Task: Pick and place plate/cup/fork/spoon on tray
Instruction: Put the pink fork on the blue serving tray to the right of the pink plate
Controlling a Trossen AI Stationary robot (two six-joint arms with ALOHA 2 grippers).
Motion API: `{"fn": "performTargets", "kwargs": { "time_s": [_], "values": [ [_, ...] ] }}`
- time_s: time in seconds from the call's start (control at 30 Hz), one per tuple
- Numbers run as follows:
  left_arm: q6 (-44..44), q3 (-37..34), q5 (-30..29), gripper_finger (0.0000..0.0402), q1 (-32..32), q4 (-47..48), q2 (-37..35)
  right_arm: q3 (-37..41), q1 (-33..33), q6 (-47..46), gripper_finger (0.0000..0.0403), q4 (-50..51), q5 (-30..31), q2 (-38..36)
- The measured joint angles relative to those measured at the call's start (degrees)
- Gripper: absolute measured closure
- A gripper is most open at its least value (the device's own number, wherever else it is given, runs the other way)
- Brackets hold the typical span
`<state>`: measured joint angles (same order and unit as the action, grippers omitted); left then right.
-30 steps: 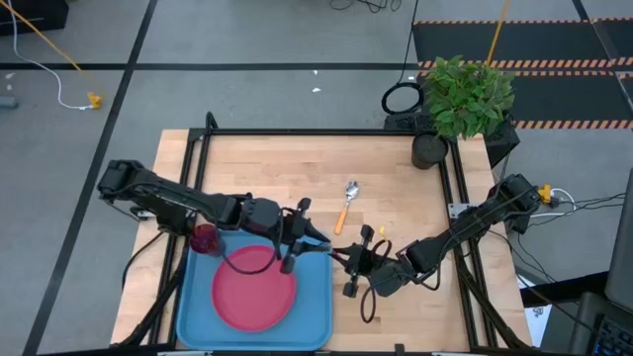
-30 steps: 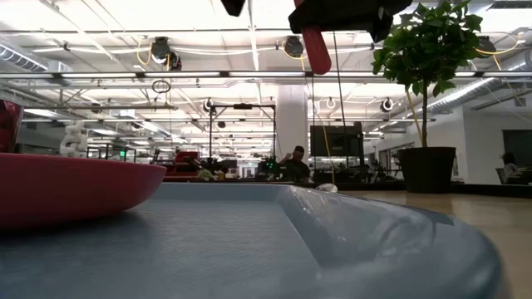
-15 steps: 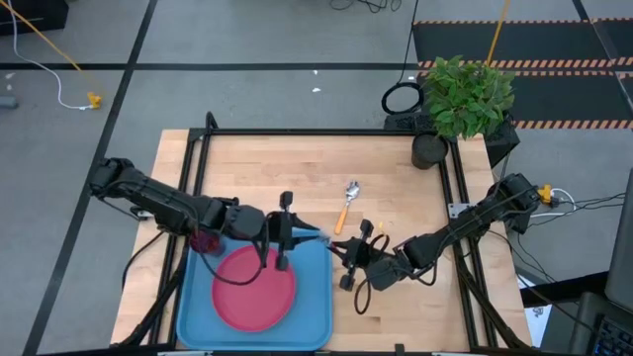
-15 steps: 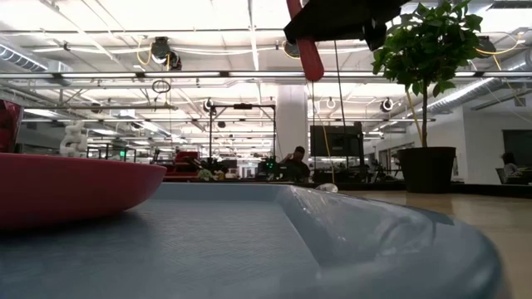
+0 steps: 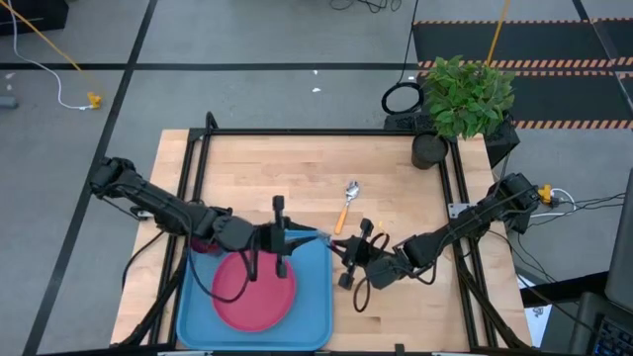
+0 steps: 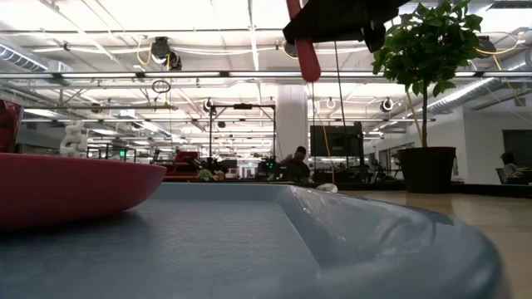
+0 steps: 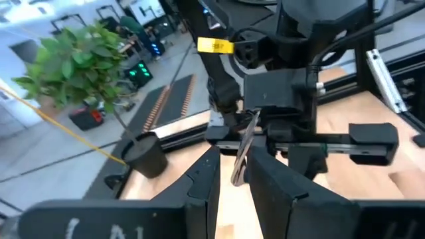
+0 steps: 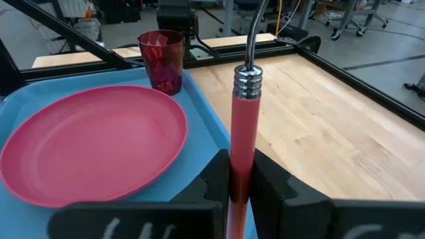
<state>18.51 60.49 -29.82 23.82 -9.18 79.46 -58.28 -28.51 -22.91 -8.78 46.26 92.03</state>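
The fork has a red-pink handle and a silver metal end. It hangs in the air over the right rim of the light blue tray, with my right gripper shut on its handle. My left gripper reaches in over the tray from the left. It is open, and the fork's metal end stands between its fingertips with a gap on each side. The pink-red plate lies flat in the tray. The dark red cup stands upright at the tray's far left corner. The orange-handled spoon lies on the wood. My right gripper pinches the fork's red-pink handle between its two fingers, partway along it. The fingers come nearly level from the table's right and lie across the handle. The fork is lifted clear and tilted. Its metal end points up toward the left gripper, and the handle's free end hangs below the fingers.
A black plant pot with a leafy plant stands at the table's far right corner. Black frame rails run along the table's edges. Bare wood lies beyond the tray and around the spoon.
My left gripper has drawn back toward the table's left edge, away from the right gripper, and has rolled about its own pointing line. The fork has stayed in the right gripper, which has kept its place.
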Motion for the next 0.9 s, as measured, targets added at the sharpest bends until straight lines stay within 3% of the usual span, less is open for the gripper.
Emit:
{"fn": "performTargets", "kwargs": {
  "time_s": [0.2, 0.57, 0.7, 0.9],
  "values": [
    [2.57, 0.0, -2.9, 0.0312, 2.07, -1.63, -0.02, 0.01, 0.57, -0.18, 0.0378, 0.35, -0.16, 0.0],
    [4.49, 0.0, -3.84, 0.0222, 1.1, -1.62, 0.67, 0.02, 2.29, -0.44, 0.0378, 0.09, -3.1, 0.0],
    [5.96, 0.0, -2.93, 0.0236, 0.39, -1.26, 2.34, 0.02, 2.62, -0.62, 0.0378, 0.04, -3.09, 0.0],
    [5.34, 0.0, -3.69, 0.0302, -0.07, -1.75, 3.09, 0.02, 2.67, -0.64, 0.0378, 0.17, -3.15, 0.0]
  ]
}}
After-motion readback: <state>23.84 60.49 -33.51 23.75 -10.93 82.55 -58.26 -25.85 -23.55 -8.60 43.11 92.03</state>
